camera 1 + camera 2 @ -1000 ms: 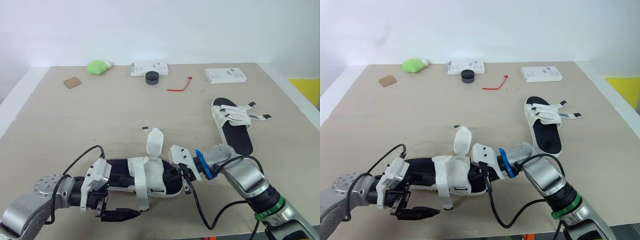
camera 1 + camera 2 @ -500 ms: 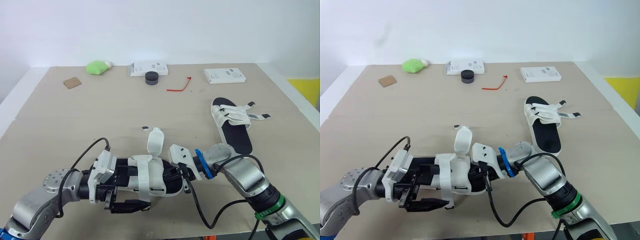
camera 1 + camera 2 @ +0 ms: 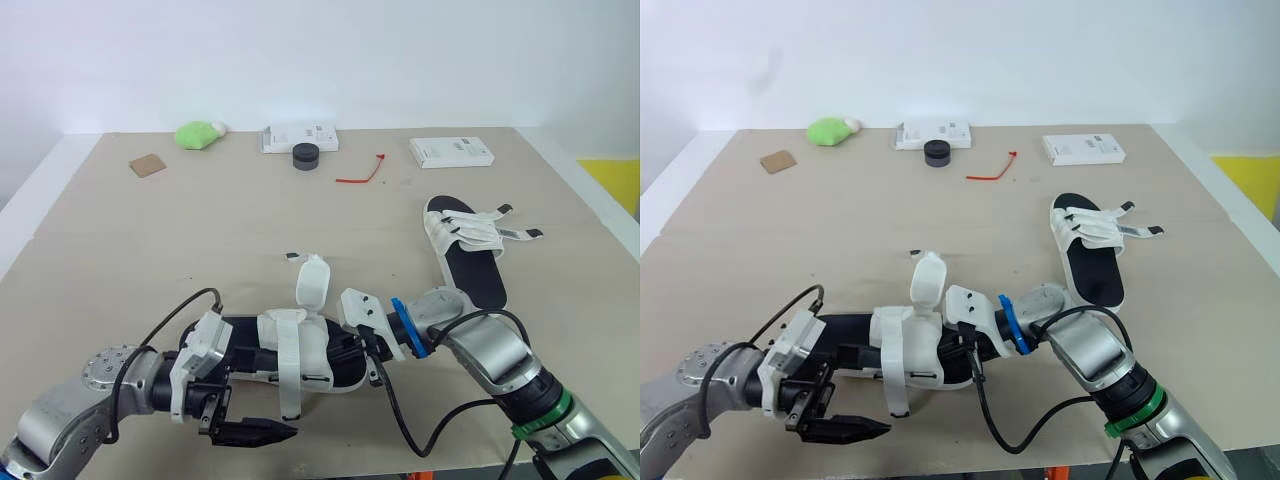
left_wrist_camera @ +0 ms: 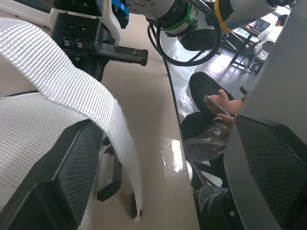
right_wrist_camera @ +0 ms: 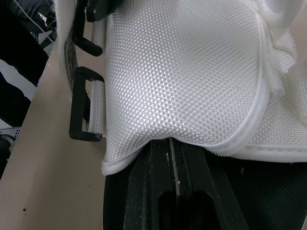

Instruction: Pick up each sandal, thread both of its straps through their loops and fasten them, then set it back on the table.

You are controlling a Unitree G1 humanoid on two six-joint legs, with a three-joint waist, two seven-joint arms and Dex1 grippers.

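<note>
Near sandal point(image 3: 300, 350) sits between the two grippers at the front of the table point(image 3: 150, 240), sole down. Long axis runs straight from one gripper to the other. Upper sits nearer the right gripper point(image 3: 352, 352), bare footbed toward the left gripper point(image 3: 255, 432), so the toe probably points at the right one.

Progress: early. Both black loops point(image 5: 82, 103) on the sandal's side are empty. One strap point(image 4: 72, 91) hangs loose off the upper, its free end dangling near the table. The other strap point(image 3: 312, 282) stands upright on the far side of the upper. Nothing threaded, nothing fastened here.

Right gripper: shut, both fingers together on the footbed, tips tucked under the upper.

Left gripper: wide open, holding nothing. The hanging strap drops through the gap between its fingers point(image 4: 57, 182), unpinched.

Second sandal point(image 3: 470, 265) lies well beyond the right gripper, on its outer side, long axis running away from the robot. Its strap ends trail out sideways, so it looks unfastened, likely the full job left.
</note>
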